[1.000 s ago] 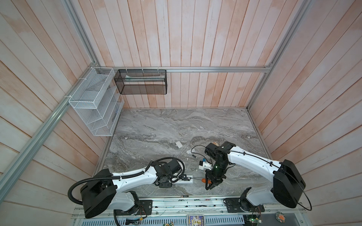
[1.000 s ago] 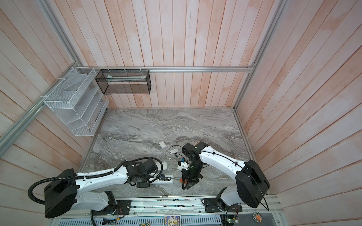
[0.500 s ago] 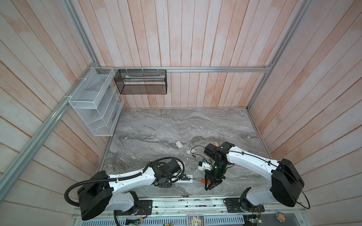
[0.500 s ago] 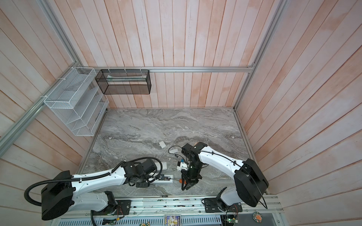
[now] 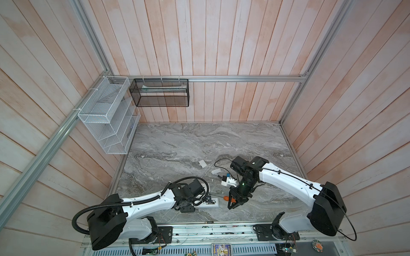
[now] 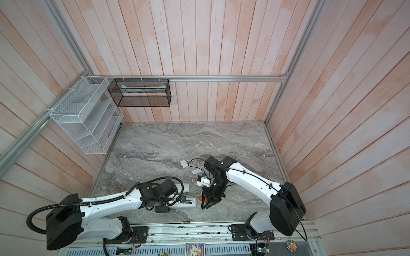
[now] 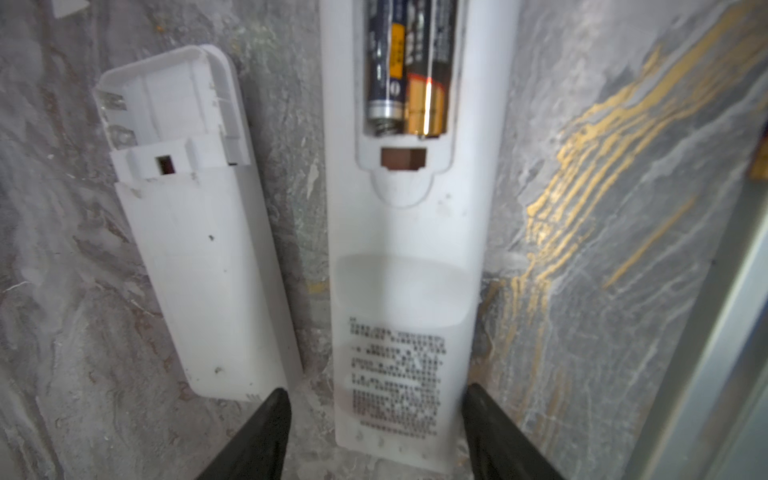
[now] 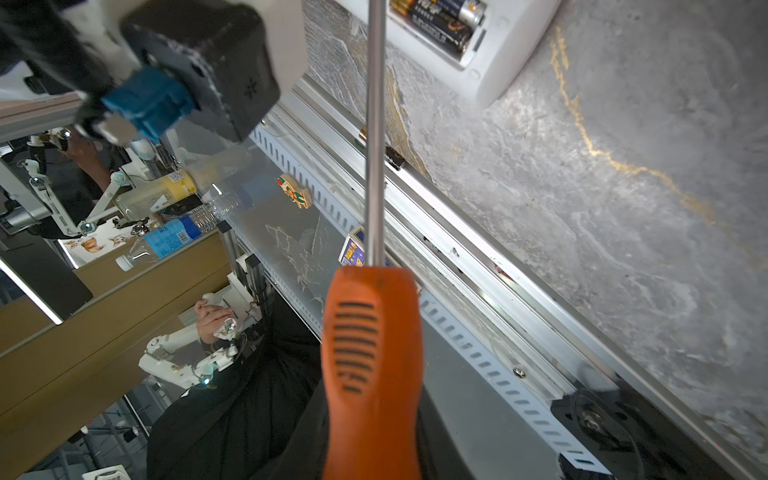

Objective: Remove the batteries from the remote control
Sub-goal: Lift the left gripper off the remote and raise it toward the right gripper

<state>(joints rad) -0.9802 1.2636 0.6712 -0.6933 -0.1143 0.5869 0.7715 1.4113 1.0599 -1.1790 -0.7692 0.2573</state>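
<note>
We are noting the long white plastic remote control (image 7: 411,249) lying back-up on the grey marble-patterned tabletop (image 7: 623,270). Its compartment is uncovered, and the two slim dark batteries (image 7: 405,66) with yellowish marking are sitting side by side inside it. A shorter white remote (image 7: 208,270) is lying just beside it, its own bay showing empty. The left gripper (image 7: 376,392) is straddling the long remote's printed end with its jaws standing apart, one black finger on each side and neither visibly pressing, so nothing is being held there. The right gripper (image 5: 236,200) is closed on the orange-handled screwdriver (image 8: 372,353). The steel shaft is running past the compartment and out of the right wrist view, so we are not able to place the tip. We are judging the step in hand to be prising out the first cell, with none unloaded from this remote yet. To do it well, we are advising three things. First, closing the left jaws squarely on the remote's sides, so the body is not sliding or tipping under the lever. Second, setting the blade under a cell's end away from its spring and lifting gently. Third, working slowly, since a round cell is likely to go rolling toward the nearby table edge.
</note>
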